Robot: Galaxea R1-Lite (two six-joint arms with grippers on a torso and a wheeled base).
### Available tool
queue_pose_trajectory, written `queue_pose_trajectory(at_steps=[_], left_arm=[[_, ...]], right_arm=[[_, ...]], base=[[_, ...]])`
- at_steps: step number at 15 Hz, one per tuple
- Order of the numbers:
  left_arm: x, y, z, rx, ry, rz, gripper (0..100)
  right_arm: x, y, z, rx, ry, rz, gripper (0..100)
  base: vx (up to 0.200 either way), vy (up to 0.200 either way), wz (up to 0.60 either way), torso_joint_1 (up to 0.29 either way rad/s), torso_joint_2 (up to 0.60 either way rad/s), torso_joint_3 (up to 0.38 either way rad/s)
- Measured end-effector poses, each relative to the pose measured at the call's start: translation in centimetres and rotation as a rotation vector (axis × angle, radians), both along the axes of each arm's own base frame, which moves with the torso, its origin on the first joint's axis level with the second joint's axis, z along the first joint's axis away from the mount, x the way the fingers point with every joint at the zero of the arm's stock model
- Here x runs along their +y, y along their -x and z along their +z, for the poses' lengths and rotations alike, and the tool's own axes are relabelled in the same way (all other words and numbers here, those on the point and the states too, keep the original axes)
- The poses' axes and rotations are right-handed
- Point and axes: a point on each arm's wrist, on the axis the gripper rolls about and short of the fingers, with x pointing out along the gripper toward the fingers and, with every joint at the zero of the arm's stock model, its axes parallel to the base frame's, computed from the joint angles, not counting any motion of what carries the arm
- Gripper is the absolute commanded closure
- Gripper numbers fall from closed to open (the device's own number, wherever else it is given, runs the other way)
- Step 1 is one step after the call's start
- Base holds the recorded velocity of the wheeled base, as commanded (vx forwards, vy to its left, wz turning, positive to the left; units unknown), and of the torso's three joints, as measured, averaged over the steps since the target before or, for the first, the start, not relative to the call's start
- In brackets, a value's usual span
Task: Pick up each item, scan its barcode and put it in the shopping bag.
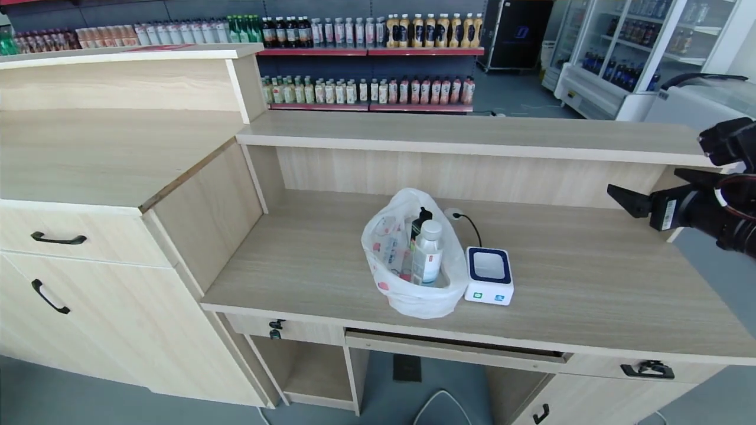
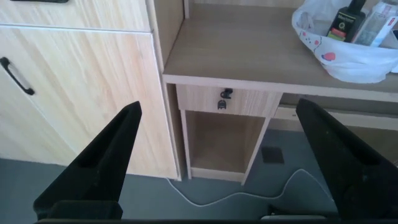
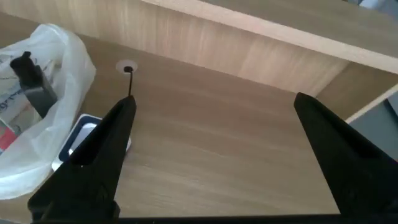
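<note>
A white plastic shopping bag [image 1: 425, 301] stands in the middle of the wooden desk [image 1: 590, 283]. It holds a clear bottle [image 1: 427, 254], a dark bottle [image 1: 421, 223] and other packs. Right beside the bag sits a white scanner [image 1: 489, 275] with a blue-rimmed window. My right gripper [image 1: 649, 186] hangs open and empty above the desk's right end, well apart from the scanner [image 3: 81, 134] and the bag [image 3: 68, 62]. My left gripper [image 2: 217, 155] is open and empty, high in front of the desk's left drawer, with the bag [image 2: 348, 59] on the desk beyond it.
A raised ledge [image 1: 472, 139] runs along the back of the desk. A taller cabinet [image 1: 88, 236] with black handles stands at the left. The scanner's black cable [image 1: 472, 227] runs to a hole in the desktop. Shelves of bottles and fridges stand behind.
</note>
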Motion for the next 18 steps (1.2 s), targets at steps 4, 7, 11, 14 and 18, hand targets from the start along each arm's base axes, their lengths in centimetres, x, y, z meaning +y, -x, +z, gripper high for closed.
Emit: queue_pose_trajectory(at_steps=[4,7,11,14,18], left_arm=[[0.0,0.0,0.0,0.0,0.0,0.0,0],[0.0,0.0,0.0,0.0,0.0,0.001,0],[0.0,0.0,0.0,0.0,0.0,0.001,0],[0.0,0.0,0.0,0.0,0.0,0.0,0],[0.0,0.0,0.0,0.0,0.0,0.001,0]], right_arm=[[-0.3,2.5,1.0,0.034,-0.132,0.012,0],[0.0,5.5,0.5,0.013,-0.211,0.032,0],[0.8,12.1,-4.1,0.092,-0.248,-0.031,0],[1.8,17.6,-7.8,0.149,-0.285,-0.068,0],[2.5,23.5,-10.9,0.183,-0.312,-0.057,0]], base=[[0.0,0.0,-0.3,0.002,0.0,0.002],[0.0,0.0,0.0,0.0,0.0,0.0],[0.0,0.0,0.0,0.0,0.0,0.0],[0.0,0.0,0.0,0.0,0.0,0.0],[0.0,0.0,0.0,0.0,0.0,0.0]])
